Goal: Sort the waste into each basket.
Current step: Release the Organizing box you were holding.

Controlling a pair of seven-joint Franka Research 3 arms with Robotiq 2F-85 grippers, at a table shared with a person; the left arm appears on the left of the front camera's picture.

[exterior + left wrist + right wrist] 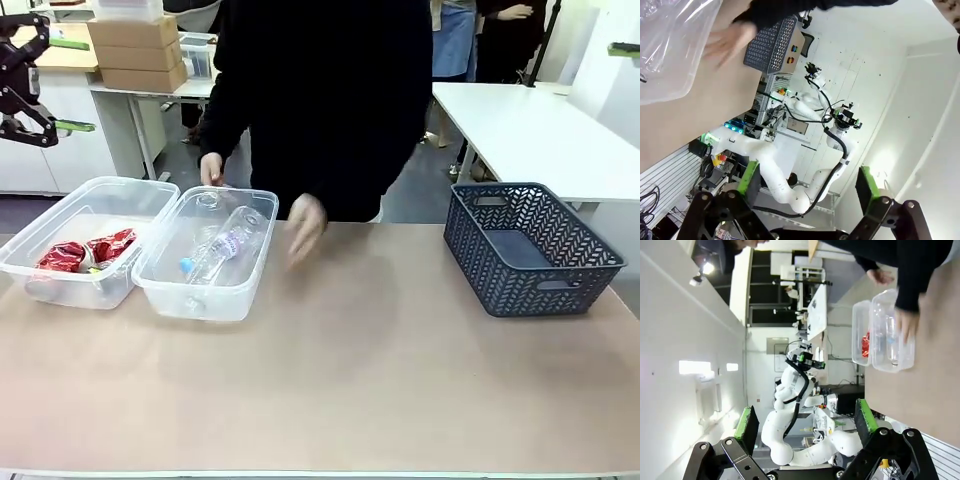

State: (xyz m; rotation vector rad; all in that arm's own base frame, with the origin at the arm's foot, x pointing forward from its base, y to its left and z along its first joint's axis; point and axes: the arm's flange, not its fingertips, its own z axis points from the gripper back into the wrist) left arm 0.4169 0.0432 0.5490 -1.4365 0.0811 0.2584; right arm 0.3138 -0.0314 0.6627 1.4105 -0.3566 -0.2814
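Waste lay already in the two clear tubs, while both robot hands hung up and away from the table. The left hand (807, 187) had its green-padded fingers spread wide with nothing between them, pointed out at the room; in the front view it showed only at the upper left corner (25, 75), raised above the tubs. The right hand (805, 427) was likewise spread apart and empty, just a fingertip of it showing at the upper right edge of the front view.

Below the left hand, at the table's left side, the left tub (60, 215) held crushed red cans (85, 253) at its near end. Touching it on the right, the second tub (250, 200) held a clear bottle (222, 247) with a blue cap, lying on a slant, with what looked like another clear bottle behind it.

A person in black leaned over the far edge: one hand (211, 168) rested at the back rim of the second tub, the other hand (305, 228), blurred, hung just beside that tub over the table (380, 380). Well apart on the right stood a dark grey lattice basket (530, 248).
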